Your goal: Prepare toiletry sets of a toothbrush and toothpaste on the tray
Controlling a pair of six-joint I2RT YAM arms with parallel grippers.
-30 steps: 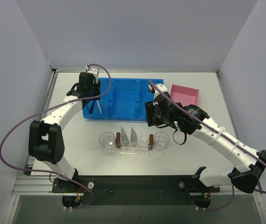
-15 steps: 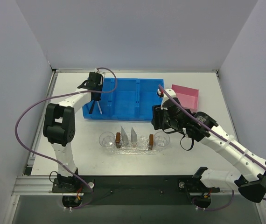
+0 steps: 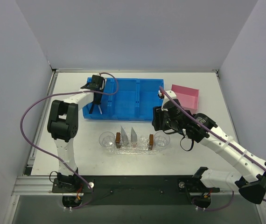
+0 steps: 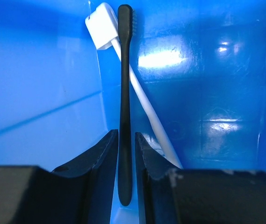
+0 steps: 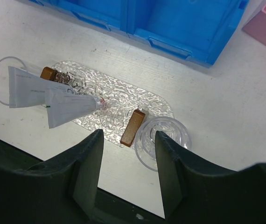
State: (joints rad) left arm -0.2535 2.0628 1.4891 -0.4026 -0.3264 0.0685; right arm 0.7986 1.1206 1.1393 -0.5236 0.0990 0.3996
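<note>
At the far left, the left gripper [image 4: 125, 136] has settled into the left compartment of the blue bin [image 3: 123, 98]. Its jaws are still drawing in to pinch the handle of the black toothbrush [image 4: 124, 93]. That brush stands against the bin wall, with the white toothbrush [image 4: 143, 100] slanting behind it, untouched. By this the first brush looks ready to be gripped and lifted out, though neither brush is on the tray yet. Toward the middle, the tray [image 5: 119, 100] lies on the table [image 3: 77, 140] in front of the bin. Both toothpaste tubes [image 5: 28, 93] already rest on it, between two brown blocks [image 5: 133, 127]. Further right, the right gripper [image 5: 128, 134] has eased back from the bin and hangs over the tray's right end, jaws spread and empty.
</note>
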